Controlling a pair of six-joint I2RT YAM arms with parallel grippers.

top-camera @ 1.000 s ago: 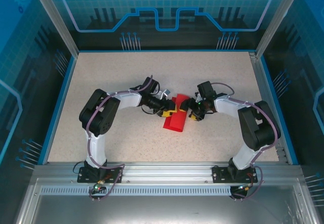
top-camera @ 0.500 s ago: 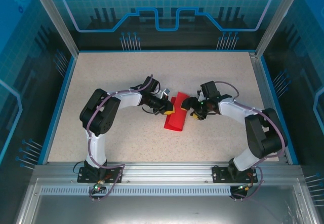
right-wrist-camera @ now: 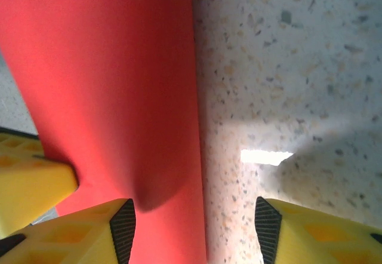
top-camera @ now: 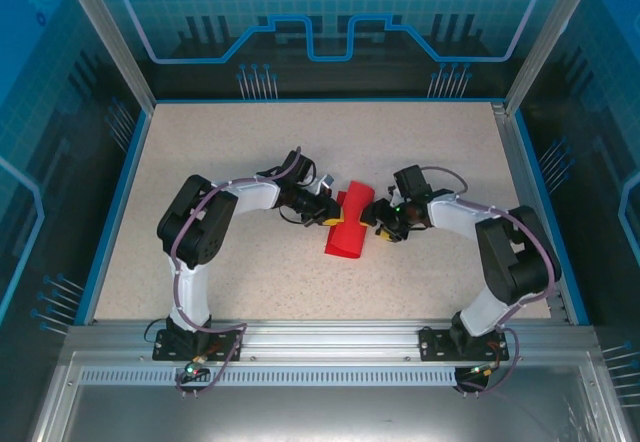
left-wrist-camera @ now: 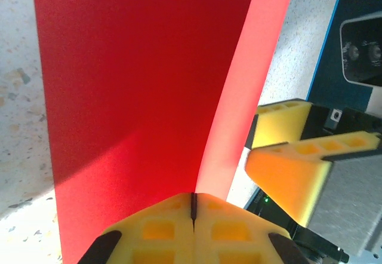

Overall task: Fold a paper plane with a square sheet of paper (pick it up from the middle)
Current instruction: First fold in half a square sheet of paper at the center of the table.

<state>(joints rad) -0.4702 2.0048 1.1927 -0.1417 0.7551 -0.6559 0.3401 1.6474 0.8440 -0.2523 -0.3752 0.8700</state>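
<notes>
Smooth, matt red paper (left-wrist-camera: 131, 97) on a speckled, grainy table (right-wrist-camera: 286, 67).

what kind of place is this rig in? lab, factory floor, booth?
Looks like an enclosed robot work cell, probably a lab or demo bench: aluminium frame with blue graphic-printed wall panels, a speckled tabletop, and the left arm and right arm bolted to a rail at its near edge.

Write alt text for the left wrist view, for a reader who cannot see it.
The left gripper is shut on the near edge of a folded red sheet of paper that stretches away over the speckled table. The open right gripper stands beside it.
</notes>
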